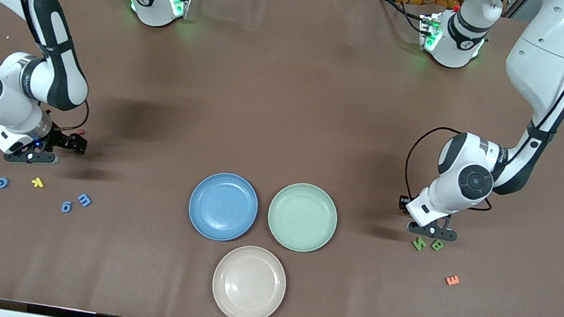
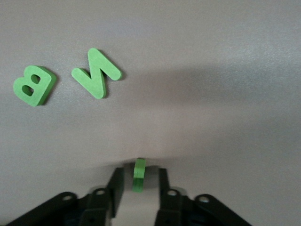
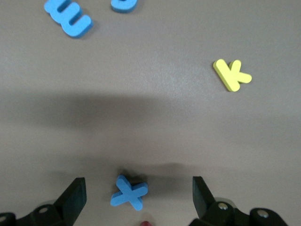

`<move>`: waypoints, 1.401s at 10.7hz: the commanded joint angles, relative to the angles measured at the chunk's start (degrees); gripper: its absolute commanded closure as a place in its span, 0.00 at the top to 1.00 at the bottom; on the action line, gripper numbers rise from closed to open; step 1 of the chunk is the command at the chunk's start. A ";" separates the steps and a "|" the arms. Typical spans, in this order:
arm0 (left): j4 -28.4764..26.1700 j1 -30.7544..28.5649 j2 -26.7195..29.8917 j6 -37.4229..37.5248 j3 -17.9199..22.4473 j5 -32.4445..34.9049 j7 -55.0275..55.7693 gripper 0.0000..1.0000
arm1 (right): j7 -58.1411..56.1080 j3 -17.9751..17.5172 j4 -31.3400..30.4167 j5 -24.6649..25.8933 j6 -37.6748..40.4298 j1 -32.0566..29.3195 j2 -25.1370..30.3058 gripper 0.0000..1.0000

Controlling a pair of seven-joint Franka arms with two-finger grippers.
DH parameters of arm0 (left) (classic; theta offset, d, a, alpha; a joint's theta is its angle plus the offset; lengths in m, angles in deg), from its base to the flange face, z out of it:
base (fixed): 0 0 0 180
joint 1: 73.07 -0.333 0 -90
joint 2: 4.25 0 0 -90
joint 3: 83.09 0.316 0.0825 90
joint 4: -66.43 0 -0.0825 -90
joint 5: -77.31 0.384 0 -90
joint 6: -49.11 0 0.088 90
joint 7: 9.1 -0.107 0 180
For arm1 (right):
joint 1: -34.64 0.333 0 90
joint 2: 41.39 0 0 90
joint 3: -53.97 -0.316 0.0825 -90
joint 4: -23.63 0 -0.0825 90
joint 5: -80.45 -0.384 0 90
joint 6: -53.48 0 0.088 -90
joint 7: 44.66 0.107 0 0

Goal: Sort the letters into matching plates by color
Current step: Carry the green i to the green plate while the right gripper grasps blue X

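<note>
My right gripper (image 3: 136,197) hangs wide open, a blue X letter (image 3: 129,192) flat on the table between its fingers. My left gripper (image 2: 138,181) is closing on a green letter (image 2: 139,174) edge-up; green N (image 2: 96,73) and B (image 2: 34,85) lie just ahead.

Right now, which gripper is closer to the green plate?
Left. The left gripper sits low toward its own end of the table, beside the green plate; the right gripper is past the blue plate.

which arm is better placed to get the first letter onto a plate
Left. Its fingers already flank a green letter, with the green plate close by. The right gripper is open, astride a blue X.
</note>
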 commanded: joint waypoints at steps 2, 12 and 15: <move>0.30 -0.32 -0.02 -0.55 -0.60 -1.63 -0.94 0.00 | -0.50 -0.89 -3.00 0.49 -4.99 -1.18 -0.67 1.00; 6.17 1.70 2.18 -0.20 -10.17 -1.63 21.01 0.00 | 0.02 -2.13 -6.87 0.31 -6.58 -2.06 0.91 0.89; 11.79 6.09 -0.36 -0.20 -10.27 -1.63 25.26 0.00 | 0.11 -2.21 -7.49 0.31 -6.49 -2.41 1.52 0.84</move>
